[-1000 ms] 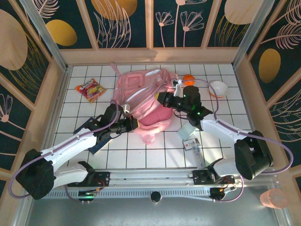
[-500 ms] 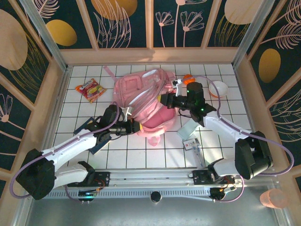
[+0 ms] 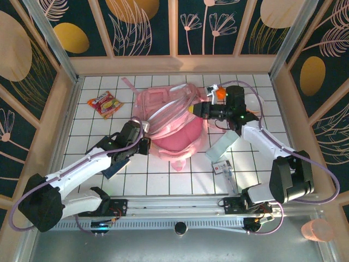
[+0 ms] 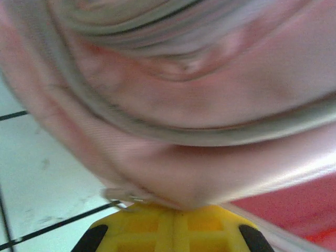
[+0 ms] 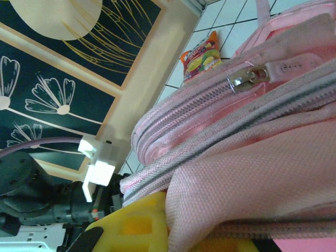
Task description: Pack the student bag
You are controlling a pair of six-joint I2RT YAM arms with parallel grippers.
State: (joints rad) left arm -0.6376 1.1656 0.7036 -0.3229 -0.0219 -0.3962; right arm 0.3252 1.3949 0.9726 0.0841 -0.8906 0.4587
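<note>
Shifted toward the upper right since the earlier frame, the right gripper [image 3: 195,109] is seen with the student bag [image 3: 172,131] drawn wider.
The bag is spread at the centre of the tiled table [image 3: 163,180]. Its upper-right edge is pinched by the right fingers, and its lower-left fabric is pinched by the tightly closed left gripper [image 3: 147,144].

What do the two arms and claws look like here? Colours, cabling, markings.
The left arm and right arm have white link shells, black joint housings and black bases. A lilac cable loops outside each. The left claw and right claw are black, with yellow fingers moulded in a square grid. No lettering is legible.
</note>
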